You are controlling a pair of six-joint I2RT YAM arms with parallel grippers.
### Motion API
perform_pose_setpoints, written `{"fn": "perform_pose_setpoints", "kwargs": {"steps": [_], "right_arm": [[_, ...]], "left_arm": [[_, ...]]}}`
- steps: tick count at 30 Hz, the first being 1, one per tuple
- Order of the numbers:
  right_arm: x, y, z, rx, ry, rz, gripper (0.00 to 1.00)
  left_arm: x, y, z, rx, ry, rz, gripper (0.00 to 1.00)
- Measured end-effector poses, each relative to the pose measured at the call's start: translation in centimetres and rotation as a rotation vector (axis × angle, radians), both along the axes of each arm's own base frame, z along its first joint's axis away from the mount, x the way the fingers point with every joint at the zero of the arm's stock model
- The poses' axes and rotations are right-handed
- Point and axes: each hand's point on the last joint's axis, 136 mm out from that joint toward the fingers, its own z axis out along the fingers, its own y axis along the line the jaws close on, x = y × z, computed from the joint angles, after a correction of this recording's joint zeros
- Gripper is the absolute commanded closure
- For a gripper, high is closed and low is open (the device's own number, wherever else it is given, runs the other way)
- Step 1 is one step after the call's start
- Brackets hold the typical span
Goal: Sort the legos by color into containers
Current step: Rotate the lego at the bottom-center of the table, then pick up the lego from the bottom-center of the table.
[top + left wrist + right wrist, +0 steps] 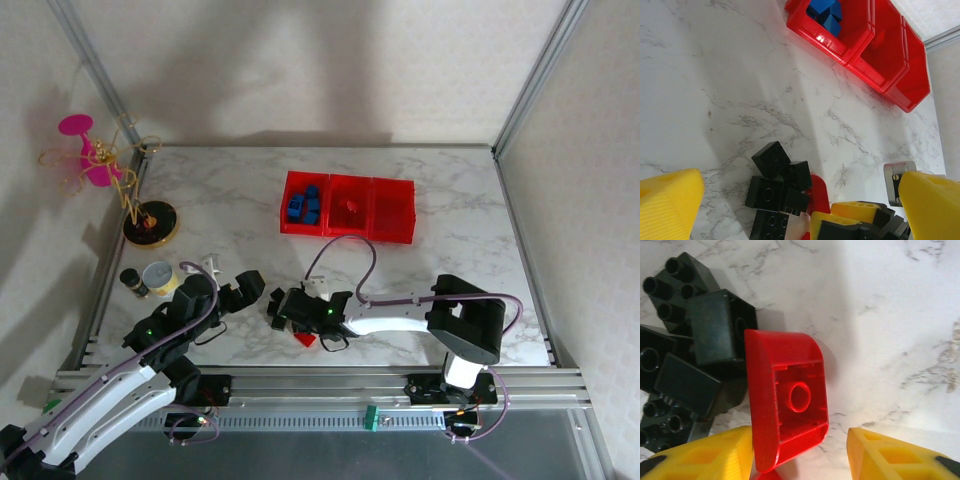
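Lying hollow side up on the marble table (900, 315), the red lego (790, 400) sits between the right gripper's (799, 452) spread fingers, unclamped and nearer one finger. Its edge lies against the black legos (705, 335), and the containers (348, 208) stand well apart.

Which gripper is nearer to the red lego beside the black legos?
Right. The open right gripper straddles the red lego; the left gripper, also open, stands apart, across the black legos.
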Motion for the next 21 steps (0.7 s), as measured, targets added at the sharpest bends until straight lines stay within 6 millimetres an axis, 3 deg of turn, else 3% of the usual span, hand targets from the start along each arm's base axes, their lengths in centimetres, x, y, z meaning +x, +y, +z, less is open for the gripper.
{"fn": "perform_pose_setpoints", "kwargs": {"steps": [4,9,21], "right_arm": [[0.2,-0.7,0.6,0.0,-0.005,-0.005,0.42],[0.1,-0.3,0.6,0.01,-0.001,0.03,0.4],[1.5,-0.9,-1.3,-0.069,-0.008,0.048,0.57]], "left_arm": [[0.0,0.0,0.0,0.0,0.0,0.0,0.0],[0.0,0.0,0.0,0.0,0.0,0.0,0.0],[0.0,0.0,0.0,0.0,0.0,0.0,0.0]]}}
